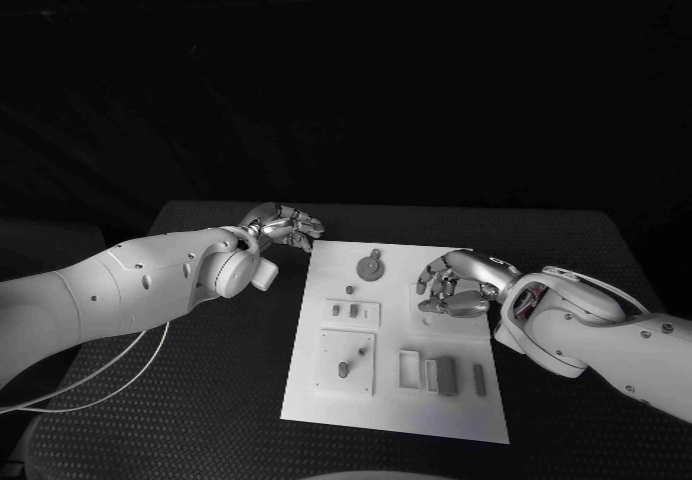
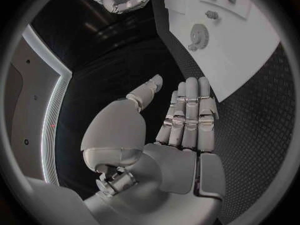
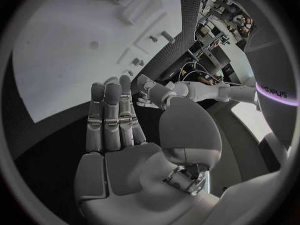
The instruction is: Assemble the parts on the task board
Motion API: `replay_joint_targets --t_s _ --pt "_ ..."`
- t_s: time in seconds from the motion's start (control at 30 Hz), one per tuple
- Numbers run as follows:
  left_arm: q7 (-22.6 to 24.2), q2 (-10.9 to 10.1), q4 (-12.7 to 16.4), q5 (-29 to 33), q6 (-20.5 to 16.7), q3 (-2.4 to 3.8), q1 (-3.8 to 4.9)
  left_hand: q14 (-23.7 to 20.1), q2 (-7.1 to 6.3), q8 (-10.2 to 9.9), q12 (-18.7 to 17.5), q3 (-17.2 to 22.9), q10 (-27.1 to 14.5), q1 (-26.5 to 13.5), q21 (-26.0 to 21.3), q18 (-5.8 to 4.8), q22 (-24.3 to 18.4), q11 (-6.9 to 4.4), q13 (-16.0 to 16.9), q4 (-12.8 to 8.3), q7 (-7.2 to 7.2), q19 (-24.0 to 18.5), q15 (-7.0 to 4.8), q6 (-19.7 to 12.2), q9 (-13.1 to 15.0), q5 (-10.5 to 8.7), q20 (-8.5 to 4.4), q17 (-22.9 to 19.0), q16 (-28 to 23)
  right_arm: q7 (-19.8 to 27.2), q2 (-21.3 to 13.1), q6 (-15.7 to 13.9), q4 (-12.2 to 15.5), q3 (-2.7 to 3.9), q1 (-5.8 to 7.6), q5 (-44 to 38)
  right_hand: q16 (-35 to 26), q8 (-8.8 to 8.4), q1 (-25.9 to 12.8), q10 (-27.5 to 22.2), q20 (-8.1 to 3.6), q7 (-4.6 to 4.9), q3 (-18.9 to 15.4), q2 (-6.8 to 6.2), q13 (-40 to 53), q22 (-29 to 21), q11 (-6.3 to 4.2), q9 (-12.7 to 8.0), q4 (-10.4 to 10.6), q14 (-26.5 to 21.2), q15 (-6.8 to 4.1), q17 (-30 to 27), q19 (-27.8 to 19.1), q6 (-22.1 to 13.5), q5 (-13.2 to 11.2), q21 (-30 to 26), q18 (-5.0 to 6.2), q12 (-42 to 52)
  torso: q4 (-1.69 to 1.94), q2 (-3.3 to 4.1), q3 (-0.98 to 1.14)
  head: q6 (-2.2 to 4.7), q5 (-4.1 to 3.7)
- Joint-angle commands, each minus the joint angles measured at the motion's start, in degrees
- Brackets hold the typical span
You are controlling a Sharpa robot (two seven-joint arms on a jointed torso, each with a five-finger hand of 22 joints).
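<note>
The white task board (image 1: 325,400) lies in the middle of the black table. On it are a grey gear (image 1: 372,267), small pegs (image 1: 346,311) in a raised block, two pegs (image 1: 343,369) in a square block, and several flat bars (image 1: 444,375). My left hand (image 1: 281,228) hovers by the board's far left corner, fingers straight and apart from the thumb (image 2: 181,120), holding nothing. My right hand (image 1: 459,285) hangs over the board's right side, level with the gear, fingers extended (image 3: 115,120) and empty. The gear (image 2: 199,35) and board (image 3: 56,55) appear in the wrist views.
A white cable (image 1: 108,375) trails across the table under my left arm. Black table surface (image 1: 577,250) runs round the board on all sides. In the right wrist view my left hand (image 3: 152,94) shows beyond the board's edge.
</note>
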Motion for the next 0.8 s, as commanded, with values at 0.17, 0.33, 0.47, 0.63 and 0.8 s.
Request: replay_joint_targets --t_s 0.17,0.33,0.47,0.63,0.8 --pt "0.53 0.2 -0.01 0.55 0.75 0.02 0.03 0.46 -0.05 0.25 0.02 -0.13 -0.37 -0.46 -0.26 0.21 -0.07 -0.16 0.1 0.27 0.34 0.48 -0.03 0.07 -0.05 0.14 0.07 0.09 -0.23 -12.07 -3.81 14.57 1.54 -0.66 -0.02 11.8 14.86 1.03 -5.94 -5.23 -2.43 -1.58 -1.25 -0.63 23.83 1.43 -2.15 2.29 4.56 1.59 -2.18 8.98 4.35 1.16 0.1 3.83 0.68 20.24 -0.11 -0.06 0.12 0.92 -2.45" --pt "0.51 0.13 -0.05 0.55 0.75 0.0 0.01 0.44 -0.03 0.27 0.02 -0.15 -0.38 -0.53 -0.27 0.21 -0.08 -0.15 0.11 0.32 0.34 0.47 -0.02 0.08 -0.06 0.14 0.08 0.1 -0.26 -17.79 -6.03 18.93 3.47 -1.71 -0.06 16.17 23.82 1.43 -9.26 -10.34 -4.41 -2.8 -0.02 -2.36 40.91 1.4 -2.62 4.58 7.76 1.64 -2.77 13.56 6.38 1.97 0.2 8.17 0.76 37.52 -0.14 0.03 0.12 0.93 -3.08" --pt "0.49 0.18 -0.02 0.55 0.86 -0.01 0.0 0.43 -0.01 0.28 0.02 -0.17 -0.38 -0.59 -0.27 0.2 -0.08 -0.15 0.12 0.36 0.34 0.46 -0.02 0.09 -0.06 0.14 0.08 0.12 -0.28 -20.95 -6.85 21.59 5.32 -2.9 -0.08 16.37 26.29 1.92 -13.3 -10.33 -4.74 -2.83 -0.24 -1.46 43.12 1.44 -2.97 5.56 10.78 2.79 -3.02 15.2 6.81 2.96 0.24 9.52 0.76 40.42 -0.16 0.01 0.13 0.68 -3.12" --pt "0.49 0.24 0.07 0.55 0.95 -0.01 -0.01 0.42 0.0 0.3 0.01 -0.2 -0.4 -0.66 -0.28 0.2 -0.08 -0.14 0.12 0.41 0.34 0.44 -0.01 0.09 -0.07 0.14 0.09 0.15 -0.3 -23.07 -7.13 22.49 6.07 -3.38 -0.1 16.38 28.48 2.11 -16.34 -10.43 -5.43 -3.2 0.29 -1.98 44.77 1.35 -3.39 6.69 12.76 4.05 -3.43 16.99 6.88 3.69 0.22 10.96 0.76 42.65 0.0 0.02 0.01 0.45 -3.45" --pt "0.46 0.18 0.22 0.55 0.92 -0.01 -0.01 0.42 0.0 0.31 0.01 -0.23 -0.41 -0.73 -0.28 0.2 -0.09 -0.14 0.13 0.46 0.33 0.43 0.0 0.09 -0.08 0.14 0.09 0.17 -0.32 -24.35 -7.15 22.82 6.35 -4.04 -0.14 16.4 28.85 1.87 -17.88 -10.5 -5.65 -3.26 0.86 -3.26 45.02 1.31 -3.42 7.01 13.81 4.06 -3.46 16.9 6.71 3.87 0.24 11.5 0.76 43.08 0.06 0.05 -0.12 0.19 -3.61"
